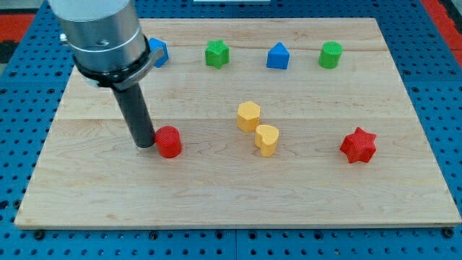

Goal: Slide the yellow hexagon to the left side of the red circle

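Down on the pale wooden board (pixel 86 195), my tip (pixel 146 146), the lower end of a straight dark rod with nothing gripped and nothing to open or close, rests on the surface just left of the red plastic circle (pixel 169 141), touching it or very nearly so; contact cannot be told for certain. The rod rises up and to the left into a grey metal cylinder (pixel 101 32) that fills the far-left corner of the view.

To the right of the red circle, well apart from it, sits the yellow plastic hexagon (pixel 248 115), near the middle of the board. Just beside the hexagon, on its near-right side, stands a yellow plastic heart-shaped block (pixel 266 139); the two look close enough to touch. Farther right, near the board's right edge, lies a red plastic star (pixel 359 145).

Along the far edge runs a row of four blocks: a blue block (pixel 159 52), partly hidden behind the metal cylinder so its shape cannot be made out; a green plastic star-like block (pixel 216 53); a blue plastic block with a peaked top (pixel 278 56); and a green plastic cylinder (pixel 331 55).

The board lies on a blue perforated table top (pixel 440 108). No container is on the board; every block sits directly on the wood.
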Controlling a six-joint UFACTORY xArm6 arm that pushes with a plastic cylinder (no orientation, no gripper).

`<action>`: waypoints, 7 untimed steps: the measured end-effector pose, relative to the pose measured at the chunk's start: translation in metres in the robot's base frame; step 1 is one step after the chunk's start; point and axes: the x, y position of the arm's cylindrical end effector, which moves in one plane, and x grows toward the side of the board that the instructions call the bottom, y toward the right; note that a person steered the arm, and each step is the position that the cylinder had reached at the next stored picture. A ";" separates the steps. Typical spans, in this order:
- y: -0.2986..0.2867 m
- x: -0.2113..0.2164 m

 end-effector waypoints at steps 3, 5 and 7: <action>0.008 -0.048; 0.135 -0.099; 0.194 -0.084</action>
